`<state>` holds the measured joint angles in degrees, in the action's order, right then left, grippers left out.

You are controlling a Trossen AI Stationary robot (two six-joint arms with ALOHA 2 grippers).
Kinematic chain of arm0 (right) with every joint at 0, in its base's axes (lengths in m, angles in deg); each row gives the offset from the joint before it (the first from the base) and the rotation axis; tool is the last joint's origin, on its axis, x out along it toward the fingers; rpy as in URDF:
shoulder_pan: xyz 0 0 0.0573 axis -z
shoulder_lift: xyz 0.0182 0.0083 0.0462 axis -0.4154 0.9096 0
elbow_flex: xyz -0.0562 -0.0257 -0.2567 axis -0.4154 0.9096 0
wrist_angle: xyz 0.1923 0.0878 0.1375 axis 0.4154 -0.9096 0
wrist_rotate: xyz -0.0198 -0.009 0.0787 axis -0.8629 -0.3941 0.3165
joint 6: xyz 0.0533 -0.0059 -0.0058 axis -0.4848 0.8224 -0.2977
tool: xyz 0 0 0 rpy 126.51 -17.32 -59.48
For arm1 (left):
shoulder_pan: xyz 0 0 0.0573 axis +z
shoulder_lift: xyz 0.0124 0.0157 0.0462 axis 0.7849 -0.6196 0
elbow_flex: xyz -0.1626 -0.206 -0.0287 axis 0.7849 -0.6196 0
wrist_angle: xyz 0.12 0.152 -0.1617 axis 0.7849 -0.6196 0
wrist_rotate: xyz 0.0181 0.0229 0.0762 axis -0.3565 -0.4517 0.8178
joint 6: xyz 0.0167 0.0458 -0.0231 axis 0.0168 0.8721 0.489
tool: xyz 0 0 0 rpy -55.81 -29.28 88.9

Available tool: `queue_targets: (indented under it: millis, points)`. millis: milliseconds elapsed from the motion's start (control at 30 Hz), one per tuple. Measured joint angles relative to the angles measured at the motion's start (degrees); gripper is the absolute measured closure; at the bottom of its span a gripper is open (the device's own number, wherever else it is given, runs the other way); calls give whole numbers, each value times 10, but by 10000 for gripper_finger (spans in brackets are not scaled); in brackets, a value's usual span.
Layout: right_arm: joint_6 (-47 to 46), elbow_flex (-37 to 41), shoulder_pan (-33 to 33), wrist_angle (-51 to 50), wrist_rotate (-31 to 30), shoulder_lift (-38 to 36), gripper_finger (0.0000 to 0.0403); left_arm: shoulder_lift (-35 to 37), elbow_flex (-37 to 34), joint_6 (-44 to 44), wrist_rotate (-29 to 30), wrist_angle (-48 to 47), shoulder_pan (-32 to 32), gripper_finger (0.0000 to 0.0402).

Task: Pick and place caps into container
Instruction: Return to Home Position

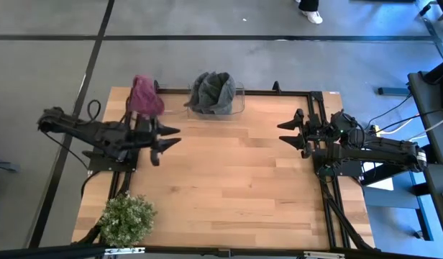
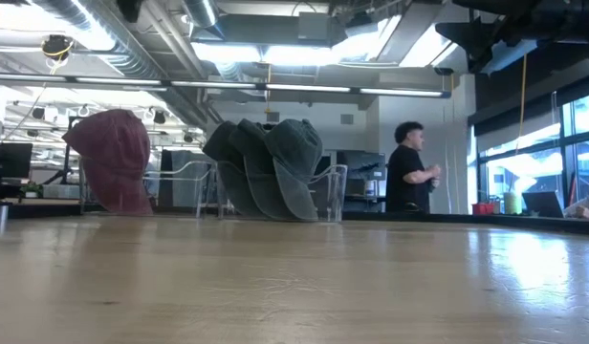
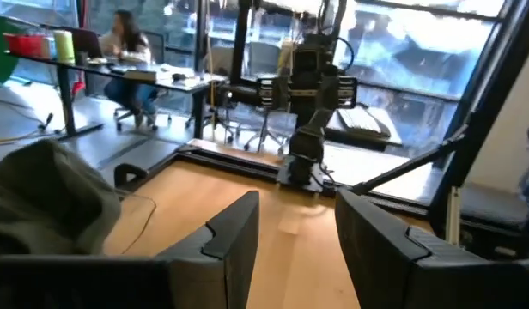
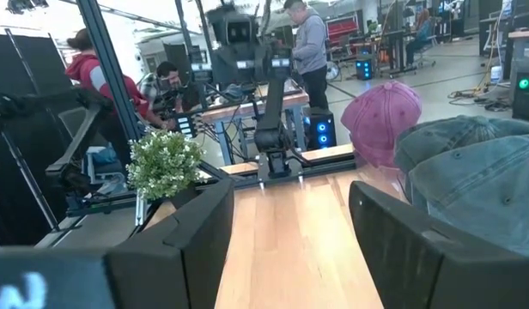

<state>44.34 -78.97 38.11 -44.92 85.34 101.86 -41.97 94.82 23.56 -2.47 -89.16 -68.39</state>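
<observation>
Caps judged light, soft and floppy. Crown likely crushed under pinch, so hold better taken at stiffer brim or crown edge.

- **Grey-green caps** (image 1: 213,92): faded fabric, bunched together inside clear container (image 2: 335,196), brims hung downward.
- **Maroon cap** (image 1: 144,97): set just beside container on left-arm side, in second clear bin (image 2: 207,191).
- **Left gripper** (image 1: 171,138): held near container, fingers spread, nothing gripped.
- **Right gripper** (image 1: 285,132): held farther from container on opposite side, fingers parted, empty.

Caps (image 1: 213,90) in container (image 1: 240,103) at table (image 1: 236,187) back edge, another cap (image 1: 144,97) left, plant (image 1: 126,218) front-left.
</observation>
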Motion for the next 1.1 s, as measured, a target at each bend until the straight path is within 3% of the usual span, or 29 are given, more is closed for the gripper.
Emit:
queue_targets:
  millis: [167,433,600,833,1100]
  points:
    - [1,0,0,0,0,1,170,112,-103,5,26,18,-13,251]
    - [44,0,0,-17,26,9,170,275,-216,21,-13,33,2,251]
    - [42,47,0,56,41,10,170,347,-257,27,-25,33,20,251]
    - [10,129,0,218,57,13,170,357,-268,30,-34,6,37,251]
    - [-15,179,0,241,56,-26,170,357,-265,21,-50,-2,57,251]
